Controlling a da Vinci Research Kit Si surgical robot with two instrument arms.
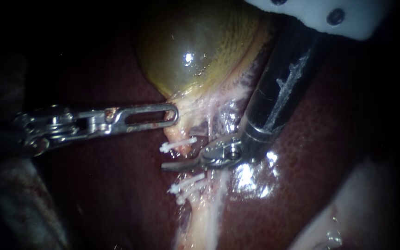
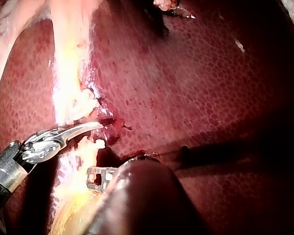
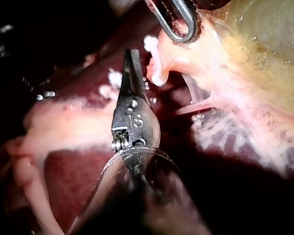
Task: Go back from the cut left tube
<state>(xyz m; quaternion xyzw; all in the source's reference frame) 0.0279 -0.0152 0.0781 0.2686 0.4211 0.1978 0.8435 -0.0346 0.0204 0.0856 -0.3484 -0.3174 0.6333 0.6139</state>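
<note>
The right instrument (image 1: 170, 165), a dark shaft with a scuffed streak, comes down from the upper right and ends in a small silver hinge and a pair of curved blades. Its claw is pressed together: the blades lie against each other with nothing between them. They point across the gap in the cut left tube (image 1: 181, 137), a pale yellowish strand whose two ends stand apart. Just above the blades, a single white plastic clip (image 1: 178, 145) sits on the upper stump. Just below them, a pair of white clips (image 1: 187, 181) sits on the lower stump, which runs on down over the liver. Whether the blades touch either stump cannot be told.

Beyond, the left instrument (image 1: 172, 113), bright metal with a long slotted claw, reaches in from the left. Its claw is closed flat, pinching the edge of the pale neck tissue (image 1: 186, 109) just above the upper stump.

Farther back swells the glossy olive-green gallbladder (image 1: 195, 46), bedded in the dark red, finely mottled liver (image 1: 320, 153).
</note>
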